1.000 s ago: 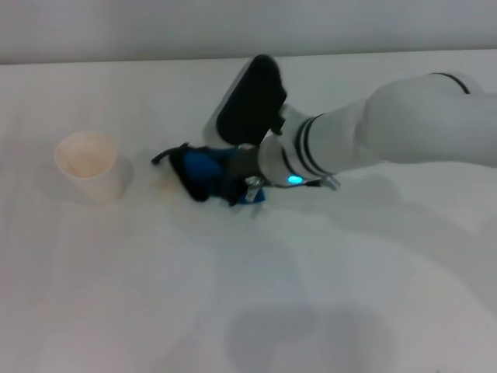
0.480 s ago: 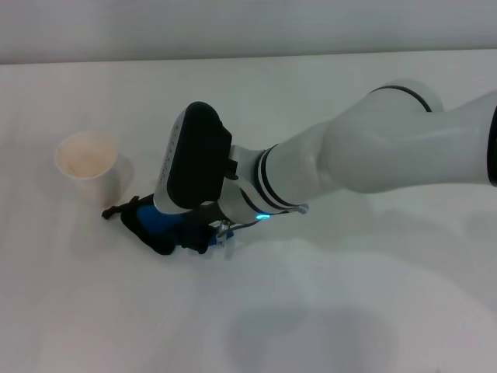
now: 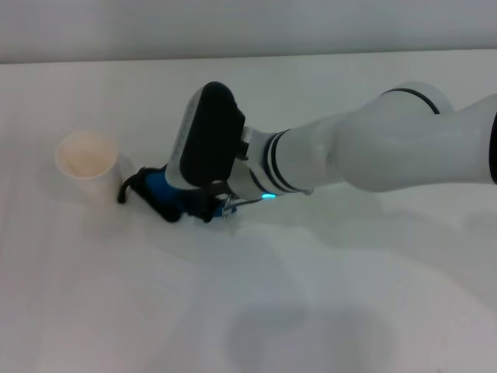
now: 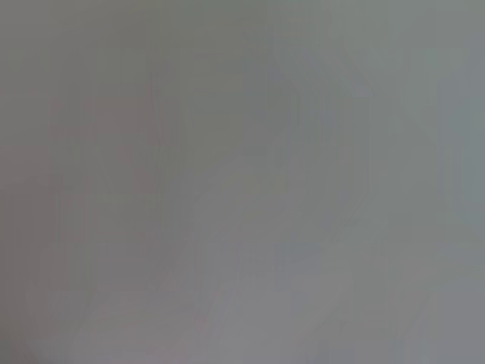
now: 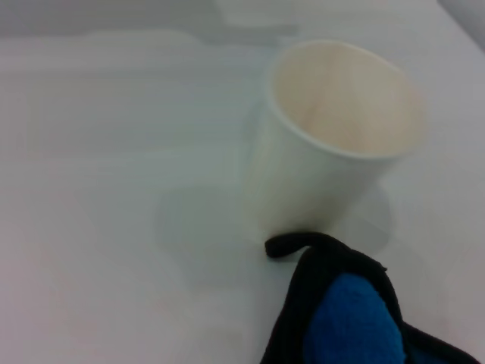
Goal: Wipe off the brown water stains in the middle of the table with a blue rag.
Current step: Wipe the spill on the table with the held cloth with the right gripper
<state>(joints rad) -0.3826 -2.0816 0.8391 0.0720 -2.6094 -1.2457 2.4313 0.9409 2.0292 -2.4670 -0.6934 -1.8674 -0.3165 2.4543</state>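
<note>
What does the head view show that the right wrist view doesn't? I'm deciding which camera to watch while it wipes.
Only the head view shows the right arm reaching across the table, pressing the blue rag down beside the paper cup. Both views show the rag's black loop lying right at the cup's base. Both share cup, rag and table; neither shows a brown stain.
</note>
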